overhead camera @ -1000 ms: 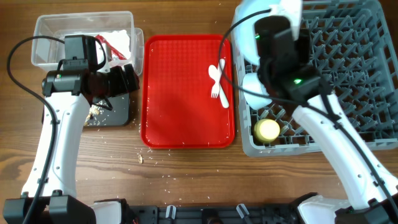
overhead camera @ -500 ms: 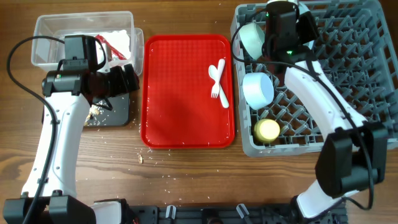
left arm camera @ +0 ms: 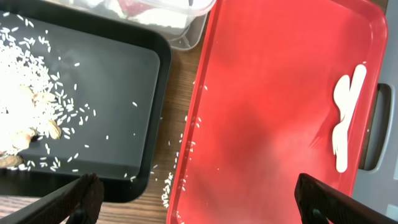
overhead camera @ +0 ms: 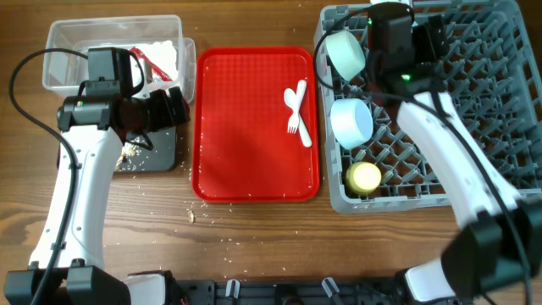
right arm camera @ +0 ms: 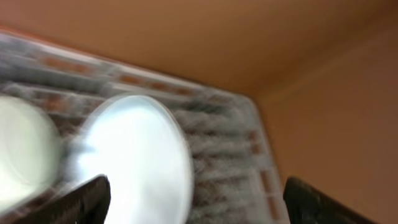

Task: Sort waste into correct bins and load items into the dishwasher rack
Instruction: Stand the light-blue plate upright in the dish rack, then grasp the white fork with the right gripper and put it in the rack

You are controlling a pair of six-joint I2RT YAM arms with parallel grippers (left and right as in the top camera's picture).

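Fork (overhead camera: 295, 117) near-far, tines nearward.

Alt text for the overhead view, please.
A red tray with a white fork and spoon sits between a grey dish rack holding a green bowl, blue bowl and yellow cup, and a clear tub and black tray. The left arm hangs over the black tray, the right arm over the rack.
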